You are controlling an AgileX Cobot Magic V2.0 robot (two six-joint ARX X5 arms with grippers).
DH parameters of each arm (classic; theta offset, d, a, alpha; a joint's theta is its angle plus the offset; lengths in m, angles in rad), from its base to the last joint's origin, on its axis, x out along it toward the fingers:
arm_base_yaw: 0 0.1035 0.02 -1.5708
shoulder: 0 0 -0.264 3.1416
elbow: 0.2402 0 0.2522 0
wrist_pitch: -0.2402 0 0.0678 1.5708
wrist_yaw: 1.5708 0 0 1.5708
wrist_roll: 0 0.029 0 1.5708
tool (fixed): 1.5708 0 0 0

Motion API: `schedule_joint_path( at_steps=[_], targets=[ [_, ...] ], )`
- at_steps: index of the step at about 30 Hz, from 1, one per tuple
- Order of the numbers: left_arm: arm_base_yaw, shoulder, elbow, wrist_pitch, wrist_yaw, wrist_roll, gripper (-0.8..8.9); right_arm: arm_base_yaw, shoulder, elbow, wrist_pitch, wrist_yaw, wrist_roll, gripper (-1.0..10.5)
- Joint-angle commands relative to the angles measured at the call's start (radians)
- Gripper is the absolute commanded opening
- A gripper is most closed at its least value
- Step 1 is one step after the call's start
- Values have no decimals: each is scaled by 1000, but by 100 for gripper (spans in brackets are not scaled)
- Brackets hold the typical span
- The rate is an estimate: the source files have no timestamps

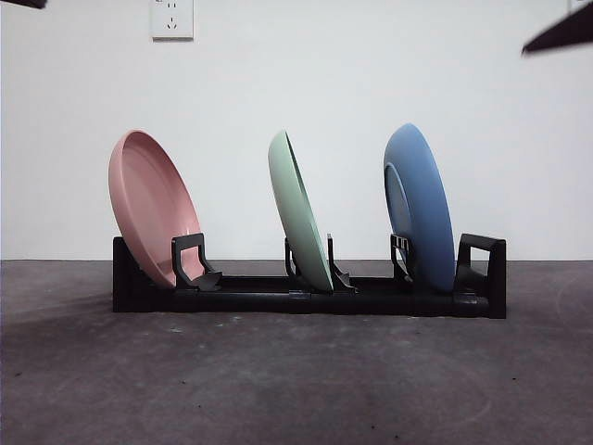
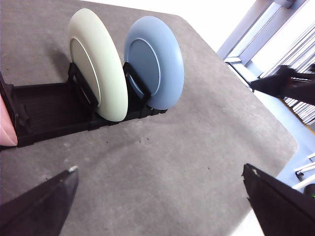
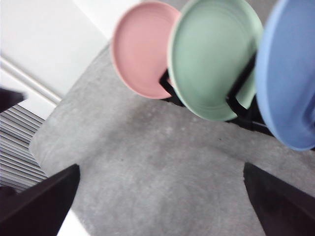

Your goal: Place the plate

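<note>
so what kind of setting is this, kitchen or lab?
Likely a lab test bench, not a kitchen: a bare grey tabletop, a plain white wall with a socket, and only a black dish rack holding pink, green and blue plates.

Three plates on edge in one rack (image 1: 306, 301) — left (image 1: 153, 209), middle (image 1: 299, 211), right (image 1: 419, 209), rack on table (image 1: 296, 380)

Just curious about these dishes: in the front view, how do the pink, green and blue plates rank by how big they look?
1. Round pink plastic plate, showing most face.
2. Round blue plastic plate.
3. Round green plastic plate, nearly edge-on.
Heights look alike; true sizes may match.
</note>
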Motion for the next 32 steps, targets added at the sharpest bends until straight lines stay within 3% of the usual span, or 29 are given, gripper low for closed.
schedule_joint_path(
  at_steps=[1, 18, 24, 30, 32],
  targets=[
    [-4, -23, 24, -22, 6, 0, 535, 5, 94, 50, 23, 6, 18, 554],
    [-4, -167, 31, -211, 6, 10, 532, 6, 668, 471, 50, 26, -21, 534],
    [-4, -171, 31, -222, 6, 10, 531, 6, 737, 480, 148, 16, 12, 408],
    [-4, -170, 31, -221, 6, 11, 531, 6, 770, 480, 150, 6, 19, 263],
    [-4, -170, 31, -219, 6, 11, 531, 8, 780, 480, 153, -7, 20, 261]
  ],
)
